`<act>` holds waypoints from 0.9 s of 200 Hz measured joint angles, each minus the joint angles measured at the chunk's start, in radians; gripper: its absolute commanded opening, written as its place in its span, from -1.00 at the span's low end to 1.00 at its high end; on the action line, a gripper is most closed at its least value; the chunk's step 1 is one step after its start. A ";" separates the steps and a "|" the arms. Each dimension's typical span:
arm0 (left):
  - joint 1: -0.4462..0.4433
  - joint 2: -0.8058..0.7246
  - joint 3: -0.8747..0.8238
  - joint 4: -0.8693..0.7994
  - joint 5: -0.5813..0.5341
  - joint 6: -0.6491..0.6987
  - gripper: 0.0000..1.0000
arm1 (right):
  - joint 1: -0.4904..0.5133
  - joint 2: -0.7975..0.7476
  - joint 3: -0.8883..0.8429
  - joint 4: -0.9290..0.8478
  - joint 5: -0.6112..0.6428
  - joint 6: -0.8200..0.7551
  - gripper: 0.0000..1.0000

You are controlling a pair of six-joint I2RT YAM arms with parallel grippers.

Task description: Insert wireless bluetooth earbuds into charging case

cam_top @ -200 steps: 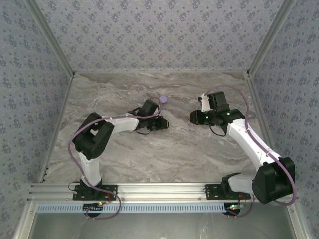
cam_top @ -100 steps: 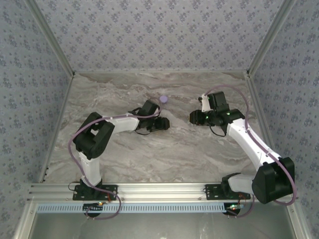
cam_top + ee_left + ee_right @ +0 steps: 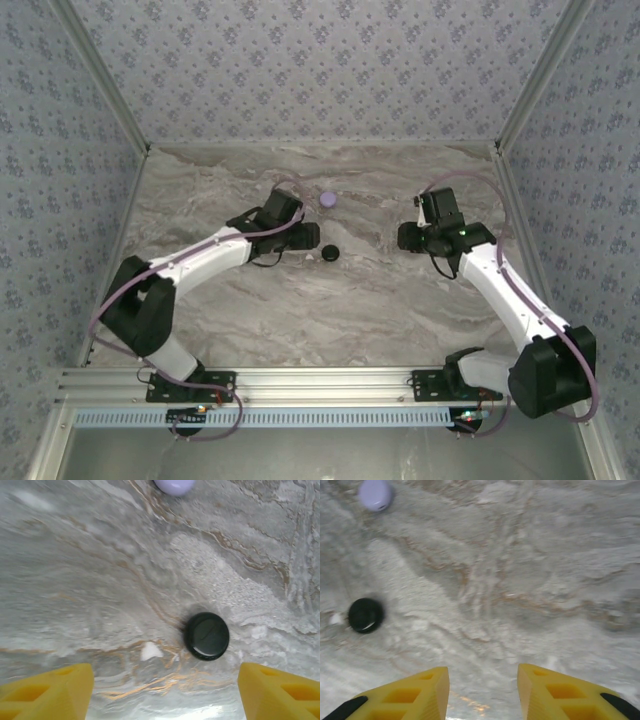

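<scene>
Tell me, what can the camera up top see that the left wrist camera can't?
Top camera: both whole arms, the left arm and the right arm, plus the flowery walls and the metal rail at the front.
Left wrist camera: its own yellow fingers spread wide apart, and a thin line across the top of the charging case.
Both: that black round charging case lying shut on the marble table, with the pale lilac disc beyond it.
</scene>
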 measured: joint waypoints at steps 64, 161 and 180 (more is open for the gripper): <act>0.103 -0.188 -0.097 -0.097 -0.187 0.090 0.56 | -0.032 -0.031 -0.097 0.014 0.314 -0.023 0.04; 0.365 -0.330 -0.270 -0.024 -0.374 0.265 0.81 | -0.249 -0.036 -0.288 0.312 0.311 -0.106 0.22; 0.396 -0.330 -0.315 0.036 -0.387 0.314 0.95 | -0.288 -0.049 -0.348 0.413 0.256 -0.130 0.23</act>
